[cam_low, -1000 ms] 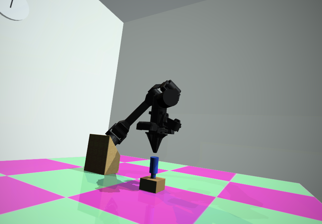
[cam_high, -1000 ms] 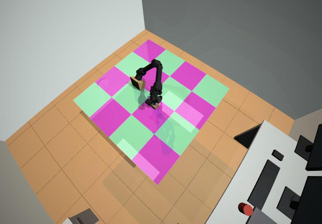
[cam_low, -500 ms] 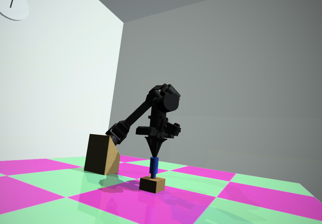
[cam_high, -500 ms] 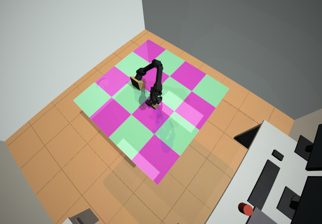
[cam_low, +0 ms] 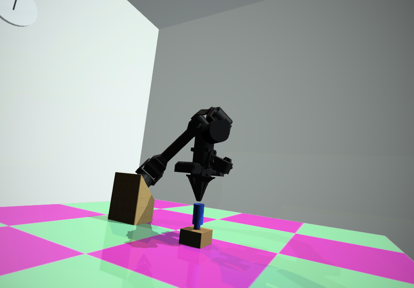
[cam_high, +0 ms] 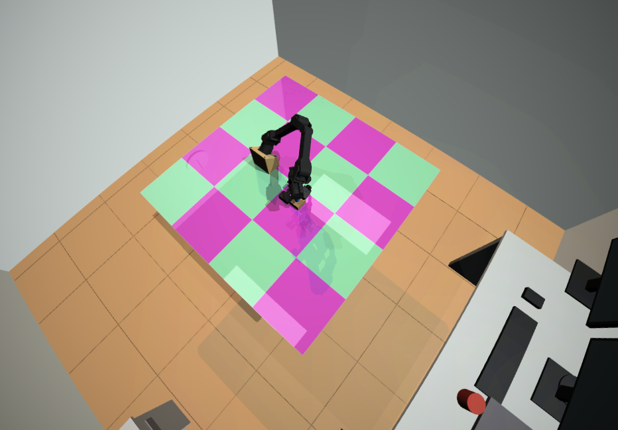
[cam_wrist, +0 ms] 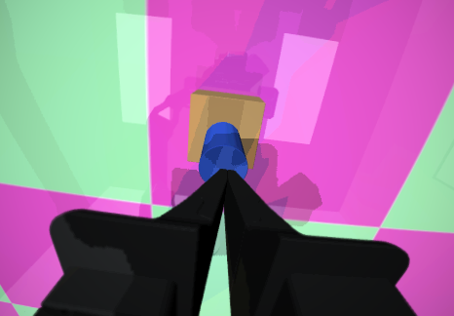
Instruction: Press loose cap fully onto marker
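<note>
The wooden holder block (cam_high: 300, 207) (cam_low: 189, 237) (cam_wrist: 226, 103) stands on the checkered table. The blue cap (cam_low: 198, 214) (cam_wrist: 222, 159) sits upright over the marker. A short, narrower blue length of the marker (cam_low: 197, 226) shows between the cap's lower rim and the block; the rest of the marker is hidden inside cap and block. My gripper (cam_low: 198, 199) (cam_wrist: 226, 177) is shut and empty. Its fingertips point straight down just above the cap's top, with a small gap in the exterior view. In the wrist view the tips overlap the near rim of the cap's top.
The arm's wooden base mount (cam_high: 264, 159) (cam_low: 124, 198) stands behind and to the left of the block in the exterior view. A separate white desk (cam_high: 451, 365) with monitors and a red cylinder (cam_high: 471, 401) stands off the table at the lower right.
</note>
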`<state>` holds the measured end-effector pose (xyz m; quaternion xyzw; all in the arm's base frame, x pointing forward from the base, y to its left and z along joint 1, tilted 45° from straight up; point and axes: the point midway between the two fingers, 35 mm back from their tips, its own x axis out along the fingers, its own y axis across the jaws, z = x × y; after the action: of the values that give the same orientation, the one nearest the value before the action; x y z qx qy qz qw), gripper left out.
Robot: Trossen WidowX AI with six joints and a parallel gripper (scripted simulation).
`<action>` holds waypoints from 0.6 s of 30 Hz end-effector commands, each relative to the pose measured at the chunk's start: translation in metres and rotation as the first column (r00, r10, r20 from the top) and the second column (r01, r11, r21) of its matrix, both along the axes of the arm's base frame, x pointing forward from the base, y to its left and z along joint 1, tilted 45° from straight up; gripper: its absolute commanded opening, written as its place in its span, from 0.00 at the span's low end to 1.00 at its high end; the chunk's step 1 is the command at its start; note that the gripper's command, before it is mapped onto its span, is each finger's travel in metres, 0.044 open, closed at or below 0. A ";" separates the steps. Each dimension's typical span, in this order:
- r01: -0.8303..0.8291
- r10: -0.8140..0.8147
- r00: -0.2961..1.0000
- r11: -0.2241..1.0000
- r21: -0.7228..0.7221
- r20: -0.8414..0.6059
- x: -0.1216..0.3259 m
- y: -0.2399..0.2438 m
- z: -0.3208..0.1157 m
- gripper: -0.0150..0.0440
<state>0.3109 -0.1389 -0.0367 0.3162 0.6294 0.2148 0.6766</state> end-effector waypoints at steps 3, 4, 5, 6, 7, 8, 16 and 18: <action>0.005 -0.005 1.000 1.000 -0.016 0.013 -0.005 -0.047 0.043 0.25; 0.005 -0.005 1.000 1.000 -0.015 0.013 -0.007 -0.053 0.051 0.25; 0.005 -0.004 1.000 1.000 -0.015 0.013 -0.009 -0.057 0.055 0.25; 0.004 -0.004 1.000 1.000 -0.015 0.013 -0.009 -0.058 0.057 0.25; 0.004 -0.004 1.000 1.000 -0.015 0.013 -0.009 -0.058 0.057 0.25; 0.004 -0.004 1.000 1.000 -0.015 0.013 -0.009 -0.058 0.057 0.25; 0.004 -0.004 1.000 1.000 -0.015 0.013 -0.009 -0.058 0.057 0.57; 0.004 -0.004 1.000 1.000 -0.015 0.013 -0.009 -0.058 0.057 0.65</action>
<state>0.3021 -0.1963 0.0198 0.3143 0.6250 0.2096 0.6831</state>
